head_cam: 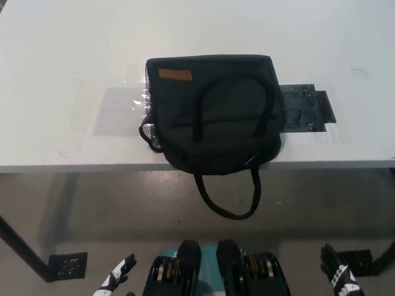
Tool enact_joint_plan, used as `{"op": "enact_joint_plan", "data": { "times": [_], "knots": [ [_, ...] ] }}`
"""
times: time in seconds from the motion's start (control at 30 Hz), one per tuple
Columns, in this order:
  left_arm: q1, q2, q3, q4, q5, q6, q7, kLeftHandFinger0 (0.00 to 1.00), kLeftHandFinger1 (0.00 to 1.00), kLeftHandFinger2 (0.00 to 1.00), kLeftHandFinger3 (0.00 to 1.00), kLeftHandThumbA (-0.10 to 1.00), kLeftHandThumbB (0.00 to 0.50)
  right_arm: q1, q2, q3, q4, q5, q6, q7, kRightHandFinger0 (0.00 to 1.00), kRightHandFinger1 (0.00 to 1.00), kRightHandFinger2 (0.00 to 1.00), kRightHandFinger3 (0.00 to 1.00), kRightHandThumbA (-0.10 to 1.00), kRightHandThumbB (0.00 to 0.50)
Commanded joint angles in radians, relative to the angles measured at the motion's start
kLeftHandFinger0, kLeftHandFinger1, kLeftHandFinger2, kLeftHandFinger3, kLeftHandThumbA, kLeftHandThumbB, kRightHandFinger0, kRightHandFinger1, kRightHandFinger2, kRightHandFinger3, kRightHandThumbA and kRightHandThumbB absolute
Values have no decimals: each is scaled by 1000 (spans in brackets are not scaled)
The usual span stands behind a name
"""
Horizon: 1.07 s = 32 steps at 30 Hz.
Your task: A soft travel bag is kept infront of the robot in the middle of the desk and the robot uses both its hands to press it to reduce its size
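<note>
The black travel bag lies at the near edge of the white worktop, one carry handle hanging over that edge. Both hands are low, well apart from the bag: the left hand and right hand show fingers spread, holding nothing. To press well, bring both palms flat onto the bag's top, one toward each side, and push straight down evenly so it cannot slide off the edge.

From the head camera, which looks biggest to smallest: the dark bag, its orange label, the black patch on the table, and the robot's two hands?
1. Bag
2. Black patch
3. Left hand and right hand: alike, both cut off by the frame's edge
4. Orange label
</note>
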Motion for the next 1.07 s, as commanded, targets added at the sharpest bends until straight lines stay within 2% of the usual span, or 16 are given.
{"op": "enact_joint_plan", "data": {
  "times": [0.0,0.07,0.1,0.2,0.3,0.33,0.37,0.57,0.67,0.93,1.03],
  "knots": [
    [-26,9,31,41,-53,-103,18,1000,1000,1000,1000,1000,269,-42,14,-31,68,64,-141,30,1000,1000,1000,1000,1000,235],
    [-35,11,32,59,-43,-110,11,1000,1000,1000,1000,1000,247,-50,18,-39,73,63,-136,28,1000,1000,1000,1000,1000,241],
    [-34,10,33,46,-48,-72,-3,1000,1000,1000,1000,1000,259,-57,19,-43,85,66,-137,32,1000,1000,1000,1000,1000,247],
    [-39,16,34,47,-51,-67,-14,1000,1000,1000,1000,1000,249,-65,20,-45,100,69,-150,42,1000,1000,1000,1000,1000,240],
    [-39,16,34,30,-44,-28,-21,1000,1000,1000,1000,1000,284,-72,24,-48,112,75,-153,47,1000,1000,1000,1000,1000,241],
    [-40,16,35,32,-44,-30,-21,1000,1000,1000,1000,1000,276,-73,25,-49,114,72,-155,48,1000,1000,1000,1000,1000,237],
    [-40,16,36,30,-51,-27,-24,1000,1000,1000,1000,1000,273,-76,25,-50,116,70,-155,48,1000,1000,1000,1000,1000,257],
    [-35,17,41,21,-44,-22,-27,1000,1000,1000,1000,1000,252,-83,25,-53,120,44,-166,47,1000,1000,1000,1000,1000,241],
    [-27,19,40,5,-37,6,-35,1000,1000,1000,1000,1000,266,-78,24,-50,118,44,-167,52,1000,1000,1000,1000,1000,249],
    [-33,18,40,2,-34,12,-37,1000,1000,1000,1000,1000,252,-76,17,-45,111,58,-167,68,1000,1000,1000,1000,1000,256],
    [-34,18,40,-6,-33,29,-41,1000,1000,1000,1000,1000,269,-81,13,-41,123,57,-187,81,1000,1000,1000,1000,1000,249]
  ]
}}
